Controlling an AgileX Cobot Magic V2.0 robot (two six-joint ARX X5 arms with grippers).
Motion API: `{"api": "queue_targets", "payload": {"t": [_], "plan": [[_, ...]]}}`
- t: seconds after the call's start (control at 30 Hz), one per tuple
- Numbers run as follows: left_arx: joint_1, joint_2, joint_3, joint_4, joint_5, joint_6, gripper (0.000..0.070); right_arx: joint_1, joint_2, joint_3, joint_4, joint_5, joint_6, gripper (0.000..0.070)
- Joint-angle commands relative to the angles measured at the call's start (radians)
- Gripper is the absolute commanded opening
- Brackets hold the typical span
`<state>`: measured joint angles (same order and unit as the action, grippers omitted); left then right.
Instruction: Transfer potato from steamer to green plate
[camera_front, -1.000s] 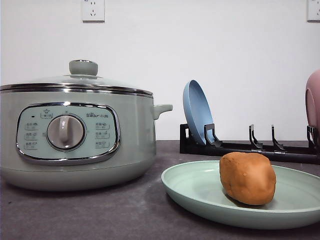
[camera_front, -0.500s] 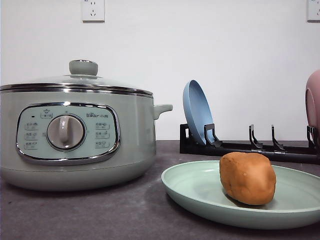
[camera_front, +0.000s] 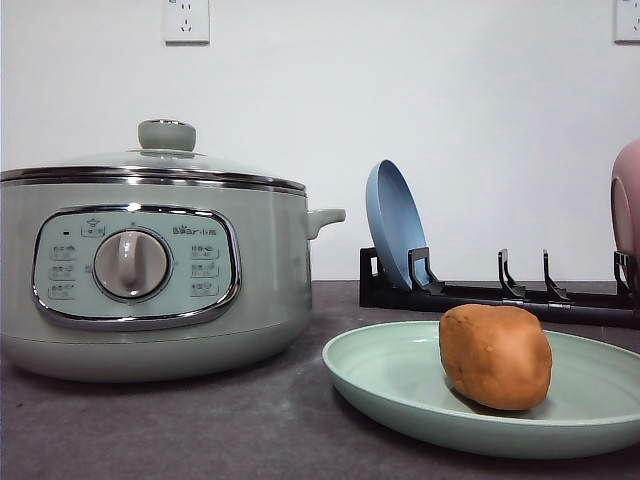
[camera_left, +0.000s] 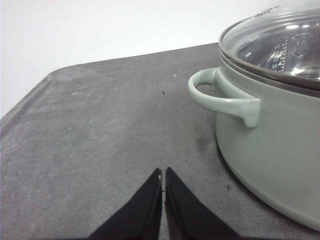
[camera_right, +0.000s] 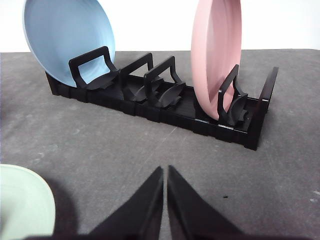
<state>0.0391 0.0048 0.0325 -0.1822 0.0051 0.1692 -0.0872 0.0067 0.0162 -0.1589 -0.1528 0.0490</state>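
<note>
The front camera sits low, almost at the height of the table (camera_front: 200, 430), very near the steamer (camera_front: 150, 270), and looks forward to the white wall. The left wrist camera looks down along the table from beside the steamer's side handle (camera_left: 225, 97), near it. The right wrist camera faces the black dish rack (camera_right: 165, 102), which stands behind and to the right of the steamer in the front view.

The front view's edges are cropping the steamer (camera_front: 150, 260), green plate (camera_front: 400, 385) and pink plate (camera_front: 627, 200); panel lettering is reading too small.
</note>
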Motion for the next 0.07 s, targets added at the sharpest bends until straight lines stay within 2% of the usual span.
{"api": "queue_targets", "payload": {"t": [0.0, 0.03], "plan": [[0.002, -0.002, -0.020, -0.006, 0.001, -0.006, 0.0003, -0.002, -0.003, -0.005, 0.002, 0.003, -0.005, 0.0000], [0.002, -0.002, -0.020, -0.006, 0.001, -0.006, 0.0003, -0.002, -0.003, -0.005, 0.002, 0.003, -0.005, 0.0000]]}}
